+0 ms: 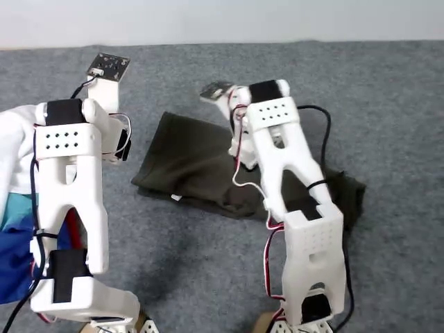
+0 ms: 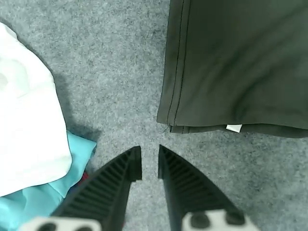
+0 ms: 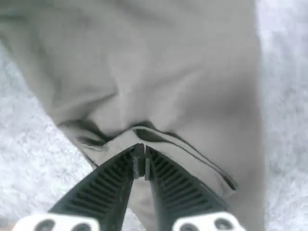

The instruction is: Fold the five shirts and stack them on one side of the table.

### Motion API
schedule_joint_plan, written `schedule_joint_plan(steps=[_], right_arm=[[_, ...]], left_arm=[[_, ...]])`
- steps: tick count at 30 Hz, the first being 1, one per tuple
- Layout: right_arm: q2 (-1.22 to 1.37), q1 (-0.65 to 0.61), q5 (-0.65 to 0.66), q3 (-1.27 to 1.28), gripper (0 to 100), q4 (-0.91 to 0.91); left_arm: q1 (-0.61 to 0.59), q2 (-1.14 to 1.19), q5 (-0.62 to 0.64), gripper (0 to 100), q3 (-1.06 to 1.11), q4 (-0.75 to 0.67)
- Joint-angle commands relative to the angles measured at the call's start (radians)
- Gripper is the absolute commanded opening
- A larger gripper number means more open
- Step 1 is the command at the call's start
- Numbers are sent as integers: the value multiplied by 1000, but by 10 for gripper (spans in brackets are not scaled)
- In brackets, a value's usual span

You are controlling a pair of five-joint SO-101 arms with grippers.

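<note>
Dark shirt is laid mid-table, a fold clamped by the right gripper. The left gripper, slightly parted, is held over bare surface near a white shirt and a teal shirt.

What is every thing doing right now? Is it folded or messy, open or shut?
dark olive cloth shirt: lying flat, partly folded, one edge pinched.
right gripper: shut on the dark olive cloth shirt.
left gripper: open a little, holding nothing.
white cloth shirt: crumpled, not folded.
turquoise cloth shirt: crumpled, under the white one.
blue cloth shirt: crumpled, beside them.
</note>
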Motion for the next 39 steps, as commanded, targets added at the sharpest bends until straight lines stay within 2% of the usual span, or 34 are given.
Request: schedule_joint_plan(steps=[1,5,13,22,30,33,39], right_arm=[[-77,5,-68,-48,9,47],[-148,13,-103,37,9,47],[-372,209,-227,382,9,39],[-426,386,-230,779,9,-165],[-426,527,-222,1025,9,-315],[-426,565,-196,1073,9,-355],[-510,568,-180,1073,9,-314]], left_arm=[[0,-55,9,66,-10,18],[0,-57,9,66,-12,61],[3,-51,41,66,-12,89],[5,-46,61,66,-7,87],[8,-46,63,66,-7,89],[8,-46,63,66,-7,89],[8,-48,63,66,-7,107]])
